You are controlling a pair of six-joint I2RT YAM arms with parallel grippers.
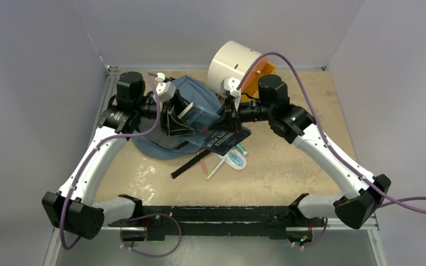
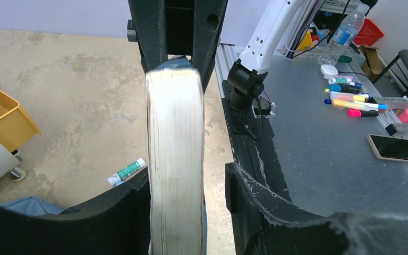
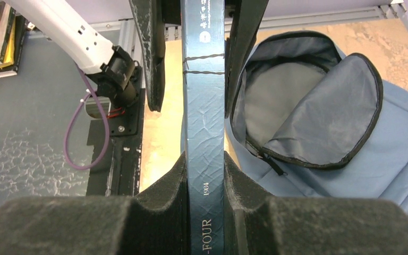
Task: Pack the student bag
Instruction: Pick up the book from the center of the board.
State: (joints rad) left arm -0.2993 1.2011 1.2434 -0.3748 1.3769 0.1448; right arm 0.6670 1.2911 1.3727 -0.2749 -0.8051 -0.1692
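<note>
The slate-blue student bag (image 1: 154,145) lies open at the back left of the table, and its dark-lined mouth shows in the right wrist view (image 3: 319,106). My right gripper (image 1: 230,114) (image 3: 204,164) is shut on the spine of a dark blue book (image 1: 227,139) (image 3: 204,106), holding it beside the bag's opening. My left gripper (image 1: 182,119) (image 2: 188,183) is open around the book's cream page edge (image 2: 174,159). Its left finger touches the pages and its right finger stands apart from them.
A cream cylindrical cabinet (image 1: 234,64) with an orange drawer (image 1: 264,72) stands behind the right gripper. Pens and a small clear packet (image 1: 234,160) lie in front of the book. A green-and-white glue stick (image 2: 127,171) lies on the table. A black strap (image 1: 191,164) trails forward.
</note>
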